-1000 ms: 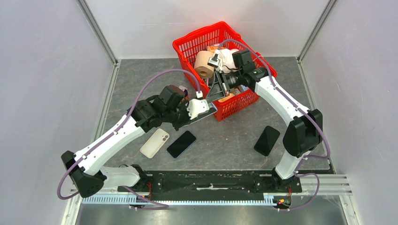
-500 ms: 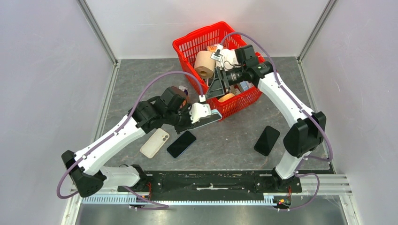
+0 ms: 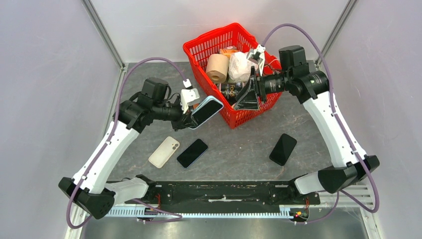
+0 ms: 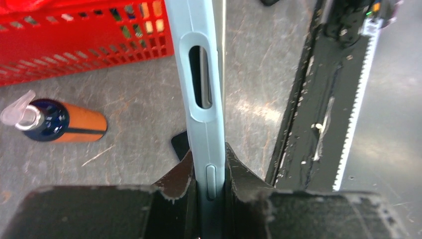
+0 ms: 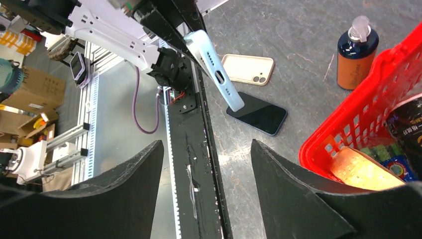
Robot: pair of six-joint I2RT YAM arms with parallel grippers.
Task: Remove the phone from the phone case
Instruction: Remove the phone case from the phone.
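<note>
**Cased phone held aloft; right arm not yet engaged**

Top view: the left gripper is holding the cased phone above the table, jaws clamped on its lower end. The right gripper is hovering over the red basket, jaws apart and empty.

Left wrist view: only this view is showing how slim the hold is, pinching just the case's end. A hard pull is likely risking a slip and a drop.

Right wrist view: only this view is showing the case's free end facing the open jaws, with a black phone lying below. A skewed approach is risking a knock.
</note>
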